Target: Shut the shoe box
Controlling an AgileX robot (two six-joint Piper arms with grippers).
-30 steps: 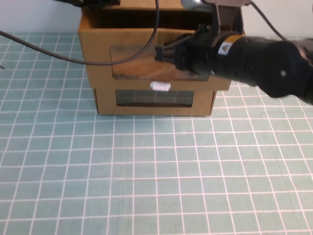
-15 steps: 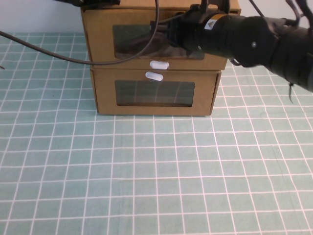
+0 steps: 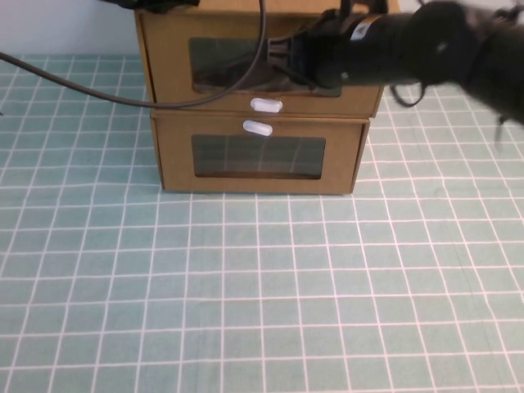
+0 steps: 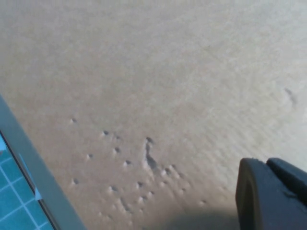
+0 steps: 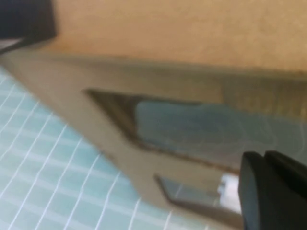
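Shoe box stacked on lower box, drawer flush. Right gripper against its window; left gripper above its top. Fingers' state: cannot tell.

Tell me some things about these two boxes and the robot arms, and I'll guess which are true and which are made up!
1. The shoe box sits on top of the other cardboard box. True.
2. The shoe box's drawer sticks far out. False: its front is about flush with the box below.
3. The right pincer is in front of the shoe box's window. True.
4. Both white tabs are at the bottom of their windows. False: the lower box's tab is at its window's top.
5. The left pincer is down on the green mat. False: it is up by the top of the shoe box.
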